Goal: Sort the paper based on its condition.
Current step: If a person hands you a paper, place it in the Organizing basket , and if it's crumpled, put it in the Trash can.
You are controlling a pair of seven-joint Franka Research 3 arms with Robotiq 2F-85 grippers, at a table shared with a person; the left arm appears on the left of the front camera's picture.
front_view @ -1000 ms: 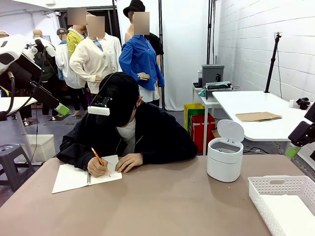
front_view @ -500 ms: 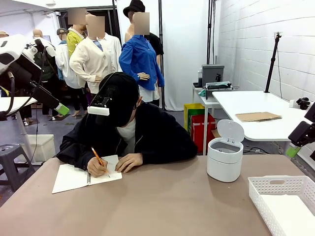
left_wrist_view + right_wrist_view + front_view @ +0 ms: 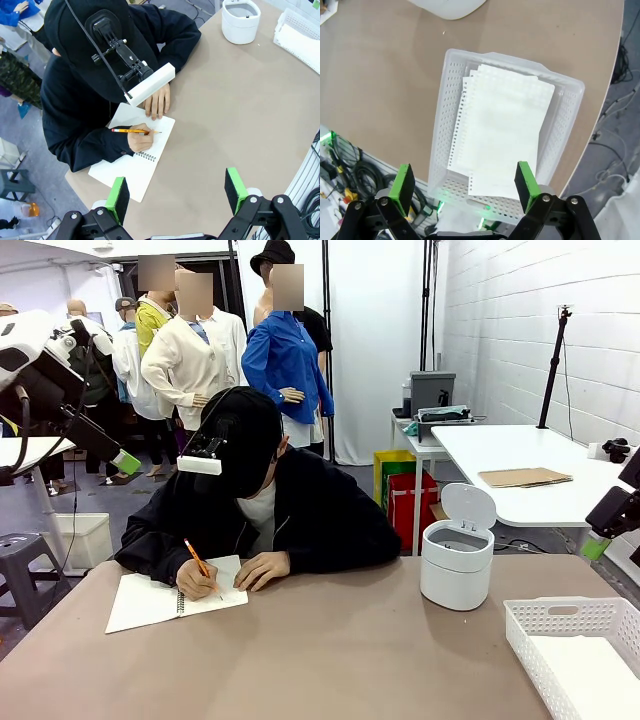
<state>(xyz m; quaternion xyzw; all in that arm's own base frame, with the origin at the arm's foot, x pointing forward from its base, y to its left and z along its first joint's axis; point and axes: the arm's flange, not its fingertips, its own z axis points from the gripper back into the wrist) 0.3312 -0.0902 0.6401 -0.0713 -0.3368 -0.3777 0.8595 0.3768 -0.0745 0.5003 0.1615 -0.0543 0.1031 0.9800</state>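
The paper [image 3: 502,132] lies stacked in the white perforated tray [image 3: 447,100] directly under the right gripper [image 3: 464,185], long axis running twelve to six; jaws spread, empty; left gripper [image 3: 177,196], equally spread, hovers over the person's spiral notebook [image 3: 137,165].

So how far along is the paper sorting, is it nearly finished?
Some looks done: a few torn-edge sheets already lie in the white basket. Nothing is in hand: the left claw and right claw both hang open and empty. The person's hand is writing in the notebook with a pencil, so more sheets may come. The open bin stands ready; its contents can't be seen.
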